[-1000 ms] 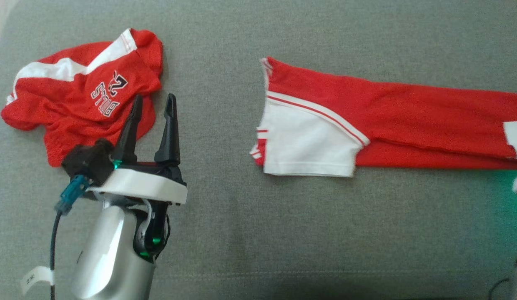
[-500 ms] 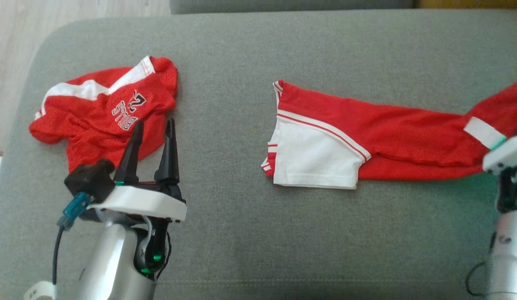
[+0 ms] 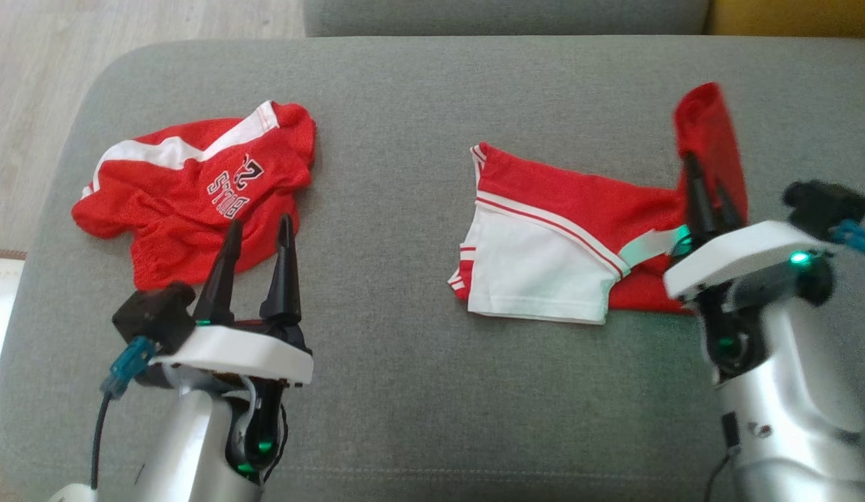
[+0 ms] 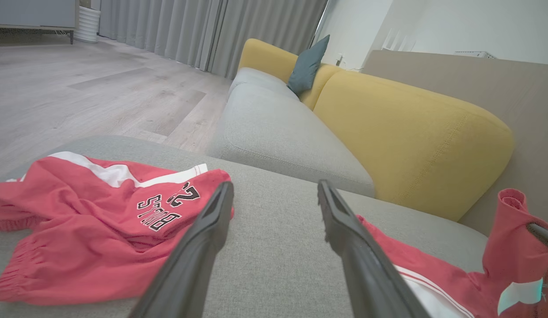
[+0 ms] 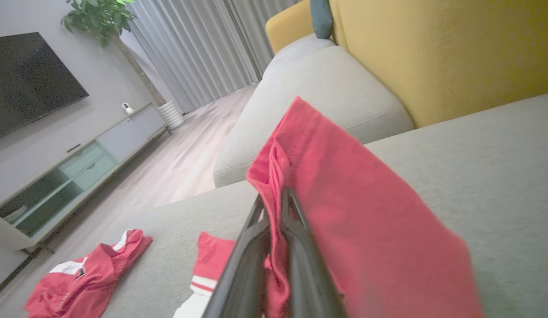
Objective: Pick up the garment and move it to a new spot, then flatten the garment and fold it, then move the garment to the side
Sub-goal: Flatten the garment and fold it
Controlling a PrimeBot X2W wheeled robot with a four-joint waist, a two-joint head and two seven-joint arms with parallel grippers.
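Observation:
The garment [image 3: 544, 202], red with a white panel and stripes, lies across the middle of the grey cushion [image 3: 418, 404]. My right gripper [image 3: 704, 185] is shut on its right end, which stands lifted and doubled back above the rest. The right wrist view shows the red garment [image 5: 353, 212] pinched between the closed fingers of the right gripper [image 5: 276, 196] and draping to the right. My left gripper [image 3: 259, 224] stands open and empty at the lower left, well apart from the garment. From the left wrist, the lifted garment end [image 4: 512, 247] rises beyond the open left gripper [image 4: 275, 185].
A second, crumpled red garment [image 3: 195, 195] with black lettering lies just beyond the left fingertips, near the cushion's left edge. Wood floor [image 3: 42, 84] lies past that edge. A yellow sofa back [image 4: 411, 132] and another grey seat [image 4: 278, 137] stand behind.
The head camera has shifted. My right gripper has come into view, carrying the garment's right end up and to the left, so the laid-out part is shorter. The left arm has moved only a little.

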